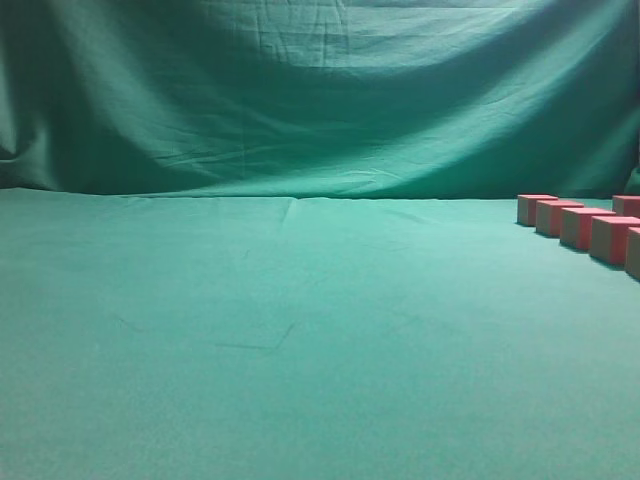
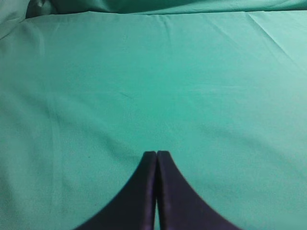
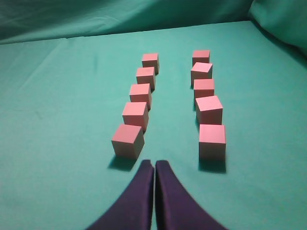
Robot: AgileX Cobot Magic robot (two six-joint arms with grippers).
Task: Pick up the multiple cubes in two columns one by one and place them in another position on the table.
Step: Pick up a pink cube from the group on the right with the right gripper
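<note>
In the right wrist view several pink cubes stand in two columns on the green table [image 3: 57,120]. The left column starts with the nearest cube [image 3: 128,140]. The right column starts with the nearest cube [image 3: 212,140]. My right gripper [image 3: 154,164] is shut and empty, held above the cloth just before the gap between the two columns. In the exterior view part of the cubes [image 1: 582,226] shows at the far right edge; neither gripper shows there. My left gripper [image 2: 156,154] is shut and empty over bare cloth [image 2: 144,86], with no cube in its view.
The same green cloth hangs as a draped backdrop [image 1: 300,90] behind the table. The cloth on the table has slight wrinkles [image 1: 270,345]. A dark corner shows at the top left of the left wrist view [image 2: 41,7].
</note>
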